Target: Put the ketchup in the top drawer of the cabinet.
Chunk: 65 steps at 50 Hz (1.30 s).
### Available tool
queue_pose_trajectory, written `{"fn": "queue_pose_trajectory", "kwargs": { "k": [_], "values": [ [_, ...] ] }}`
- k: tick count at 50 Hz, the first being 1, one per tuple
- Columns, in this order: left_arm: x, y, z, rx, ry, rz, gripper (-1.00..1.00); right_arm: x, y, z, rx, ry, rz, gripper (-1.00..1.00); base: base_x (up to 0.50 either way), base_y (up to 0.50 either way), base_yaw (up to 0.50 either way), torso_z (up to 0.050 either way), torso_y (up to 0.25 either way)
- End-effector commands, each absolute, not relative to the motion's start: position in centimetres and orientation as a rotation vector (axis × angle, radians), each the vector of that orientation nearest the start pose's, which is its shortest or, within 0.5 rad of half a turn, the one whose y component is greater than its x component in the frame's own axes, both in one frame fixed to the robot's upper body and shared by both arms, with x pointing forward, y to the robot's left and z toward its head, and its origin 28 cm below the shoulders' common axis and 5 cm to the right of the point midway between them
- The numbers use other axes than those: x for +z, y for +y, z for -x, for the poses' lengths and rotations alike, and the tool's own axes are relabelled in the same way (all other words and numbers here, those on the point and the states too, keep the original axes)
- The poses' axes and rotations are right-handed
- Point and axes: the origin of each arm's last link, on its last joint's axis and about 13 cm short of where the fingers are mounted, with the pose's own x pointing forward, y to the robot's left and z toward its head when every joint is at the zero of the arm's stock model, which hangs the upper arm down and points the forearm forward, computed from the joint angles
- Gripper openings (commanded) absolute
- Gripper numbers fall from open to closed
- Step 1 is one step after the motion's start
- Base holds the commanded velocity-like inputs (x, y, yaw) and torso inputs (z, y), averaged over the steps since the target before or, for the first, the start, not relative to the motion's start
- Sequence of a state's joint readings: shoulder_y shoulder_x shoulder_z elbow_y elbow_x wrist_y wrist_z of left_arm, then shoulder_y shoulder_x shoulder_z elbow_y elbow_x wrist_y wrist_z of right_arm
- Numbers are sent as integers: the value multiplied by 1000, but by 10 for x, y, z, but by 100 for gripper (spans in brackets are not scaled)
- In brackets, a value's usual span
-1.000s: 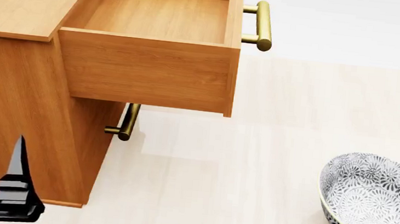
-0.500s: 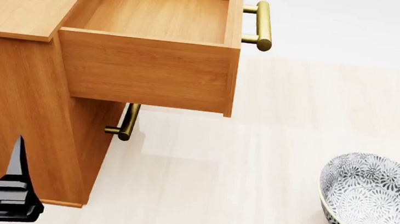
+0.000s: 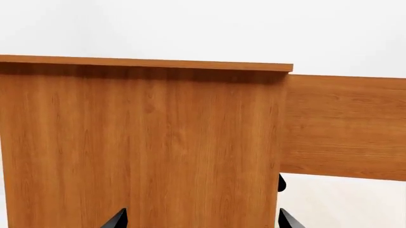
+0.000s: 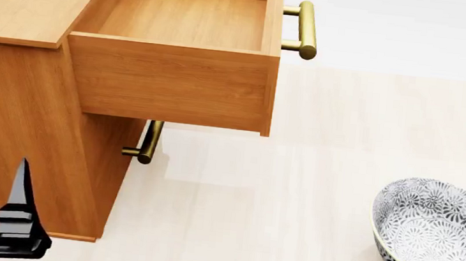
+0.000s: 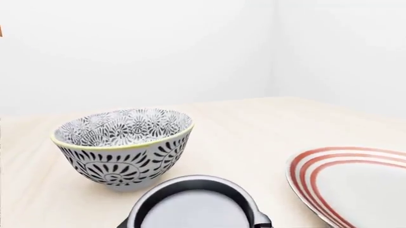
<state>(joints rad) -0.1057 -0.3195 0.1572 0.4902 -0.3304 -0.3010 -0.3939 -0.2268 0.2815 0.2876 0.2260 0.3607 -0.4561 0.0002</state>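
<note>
The ketchup (image 5: pixel 192 207) shows only as its round silver top with a dark rim, low in the right wrist view. My right gripper (image 5: pixel 193 223) is shut on it, with dark finger edges pressed against both sides. It is out of the head view. The cabinet (image 4: pixel 23 1) stands at the left, its top drawer (image 4: pixel 169 83) pulled out and empty, brass handle (image 4: pixel 305 28) at its front. My left gripper (image 3: pixel 201 221) is open, facing the cabinet's side (image 3: pixel 140 142). One black finger (image 4: pixel 20 190) shows at the lower left of the head view.
A grey-patterned bowl (image 4: pixel 433 234) sits on the pale floor at the right, just beyond the ketchup (image 5: pixel 123 142). A white plate with red rings (image 5: pixel 355 185) lies beside it. The lower drawer's handle (image 4: pixel 148 141) juts out under the open drawer.
</note>
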Motion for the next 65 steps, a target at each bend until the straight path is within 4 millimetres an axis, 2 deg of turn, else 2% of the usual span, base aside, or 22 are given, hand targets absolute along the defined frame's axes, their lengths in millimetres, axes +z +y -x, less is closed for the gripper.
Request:
{"fn": "queue_pose_trajectory", "kwargs": {
  "k": [1, 6, 20, 44, 60, 65],
  "values": [
    [115, 220, -217, 87, -218, 31, 100, -10, -235, -136, -366, -106, 44, -100, 0, 0, 0, 0, 0],
    [115, 220, -216, 88, -218, 30, 100, 4, -234, -140, -381, -120, 50, -100, 0, 0, 0, 0, 0],
    [114, 221, -217, 84, -215, 35, 100, 73, -226, -159, -352, -209, 51, -100, 0, 0, 0, 0, 0],
    [116, 219, -217, 69, -211, 37, 100, 154, -215, -177, -290, -340, 102, -100, 0, 0, 0, 0, 0],
    [116, 220, -218, 75, -213, 41, 100, 216, -196, -184, -218, -487, 138, -100, 0, 0, 0, 0, 0],
    [116, 220, -218, 74, -215, 41, 100, 229, -192, -188, -195, -520, 142, -100, 0, 0, 0, 0, 2]
  ]
}}
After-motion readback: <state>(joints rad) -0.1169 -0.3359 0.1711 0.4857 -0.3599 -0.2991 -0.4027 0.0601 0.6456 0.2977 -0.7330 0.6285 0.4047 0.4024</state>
